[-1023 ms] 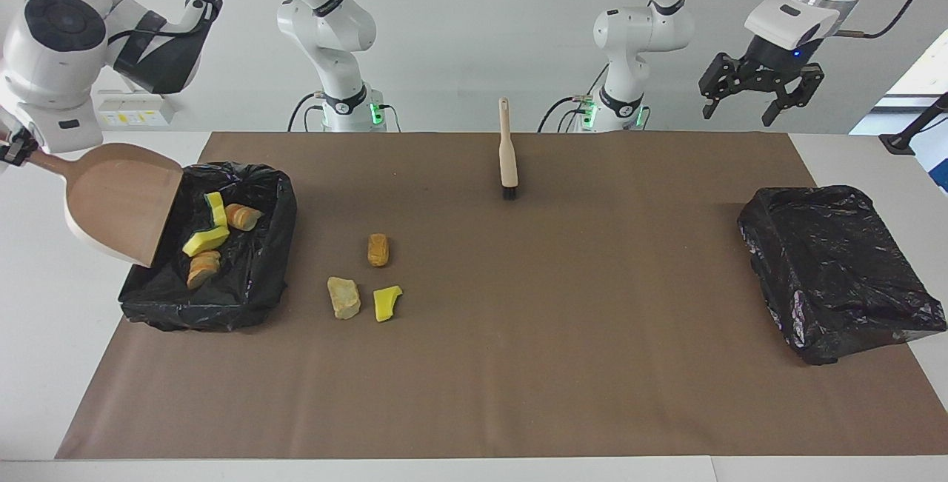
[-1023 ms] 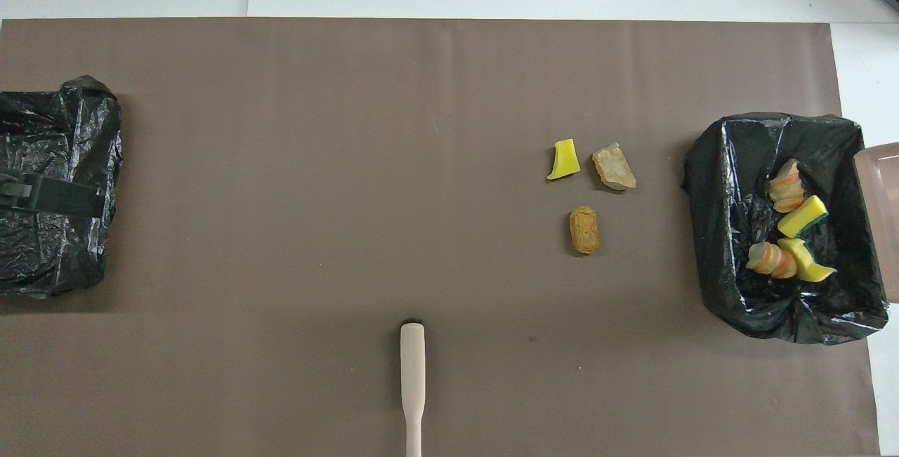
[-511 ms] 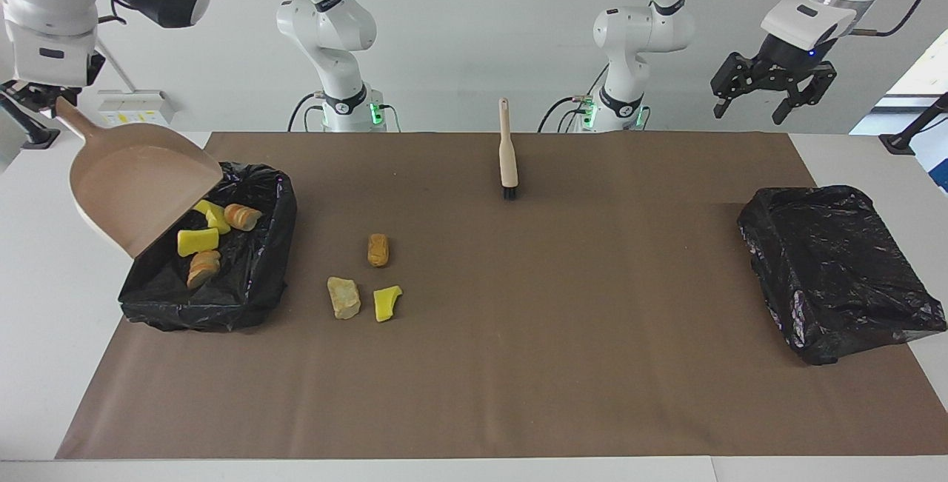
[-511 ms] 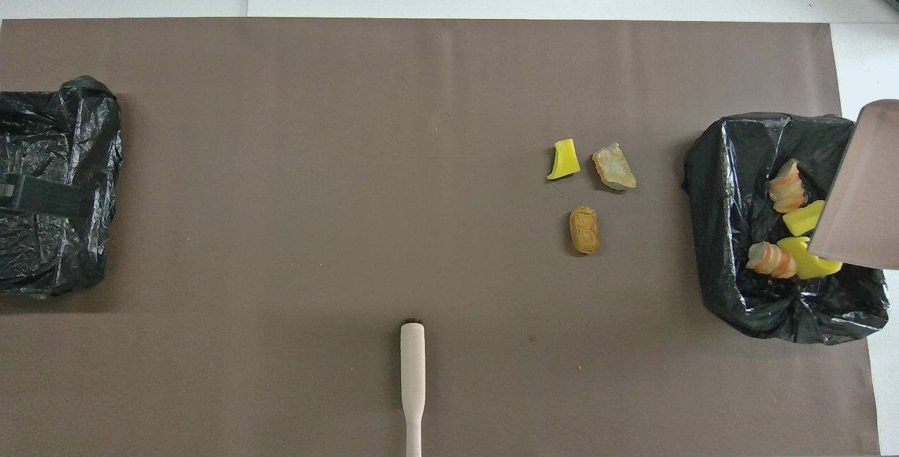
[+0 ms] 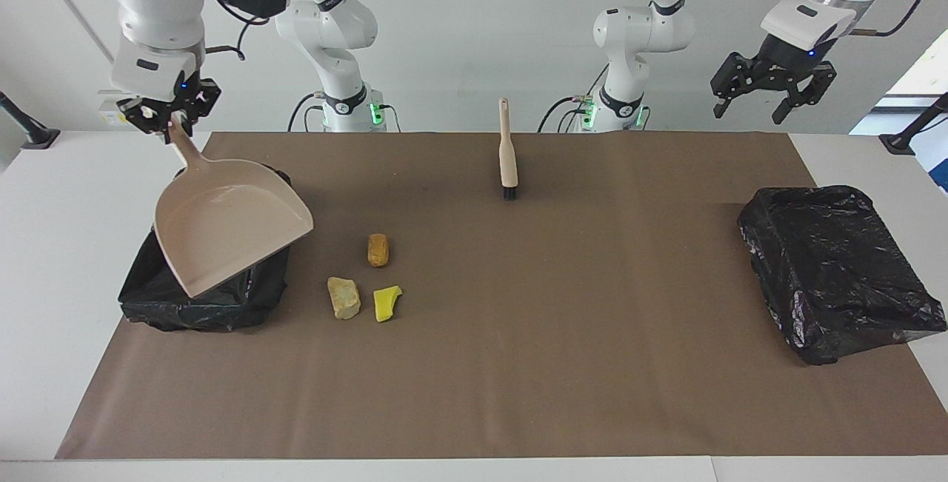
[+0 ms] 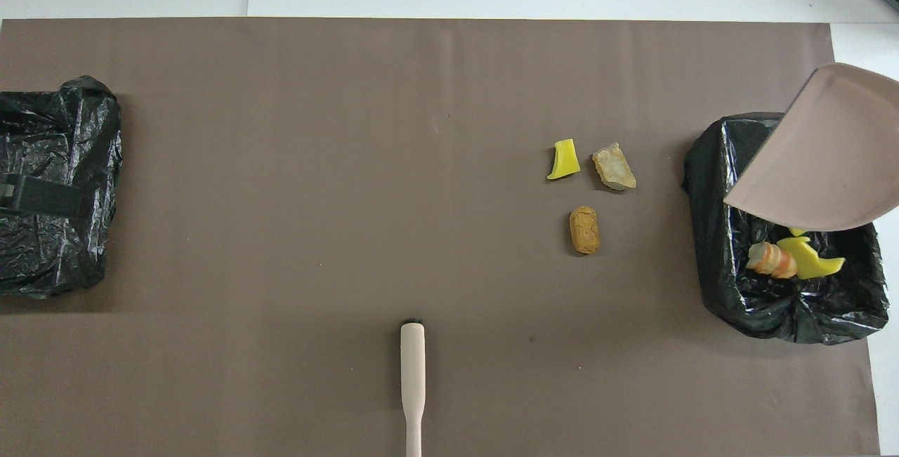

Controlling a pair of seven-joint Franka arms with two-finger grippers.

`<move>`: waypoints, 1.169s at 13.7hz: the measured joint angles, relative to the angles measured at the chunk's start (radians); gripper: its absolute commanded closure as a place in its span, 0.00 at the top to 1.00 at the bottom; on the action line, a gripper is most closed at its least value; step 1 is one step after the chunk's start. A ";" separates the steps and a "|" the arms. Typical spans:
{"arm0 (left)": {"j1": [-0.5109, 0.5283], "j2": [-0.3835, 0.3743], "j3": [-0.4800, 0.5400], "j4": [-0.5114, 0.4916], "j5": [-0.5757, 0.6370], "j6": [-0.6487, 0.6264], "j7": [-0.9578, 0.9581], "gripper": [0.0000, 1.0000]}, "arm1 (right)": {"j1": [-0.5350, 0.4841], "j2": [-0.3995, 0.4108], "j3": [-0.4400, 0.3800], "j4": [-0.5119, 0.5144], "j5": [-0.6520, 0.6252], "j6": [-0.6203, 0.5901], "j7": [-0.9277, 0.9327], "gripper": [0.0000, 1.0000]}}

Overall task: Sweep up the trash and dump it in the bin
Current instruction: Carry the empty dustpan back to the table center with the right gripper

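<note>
My right gripper (image 5: 169,118) is shut on the handle of the beige dustpan (image 5: 229,234), which hangs tilted over the black-lined bin (image 5: 200,304) at the right arm's end. The dustpan (image 6: 822,155) covers much of the bin (image 6: 709,183); a striped tan chunk (image 6: 770,260) and a yellow sponge (image 6: 815,262) of the trash show inside. On the mat beside the bin lie a yellow wedge (image 5: 386,302), a tan chunk (image 5: 344,297) and an orange-brown oval (image 5: 378,249). My left gripper (image 5: 774,93) waits open and empty, high over the left arm's end.
A wooden brush (image 5: 507,152) lies mid-table near the robots, bristles pointing away from them. A second black-lined bin (image 5: 837,267) sits at the left arm's end. A brown mat (image 5: 518,363) covers the table.
The right arm swung the dustpan from the bin's outer edge to over the bin and turned its open side up, hiding most of the dumped pieces. The left gripper barely moved.
</note>
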 measured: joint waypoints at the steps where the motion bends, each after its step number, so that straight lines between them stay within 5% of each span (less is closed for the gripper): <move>1: 0.000 0.000 0.000 0.000 0.000 0.000 0.000 1.00 | 0.049 0.035 0.001 -0.001 0.022 0.030 0.103 0.00; 6: 0.000 0.000 0.000 0.000 0.000 0.000 0.000 1.00 | 0.246 0.197 0.005 0.000 0.112 0.172 0.569 0.00; 11: 0.000 0.000 0.000 0.000 0.000 0.000 0.000 1.00 | 0.305 0.209 0.004 0.006 0.323 0.250 0.791 0.00; 16: 0.000 0.000 0.000 0.000 0.000 -0.001 0.000 1.00 | 0.428 0.324 0.005 0.003 0.341 0.397 1.022 0.00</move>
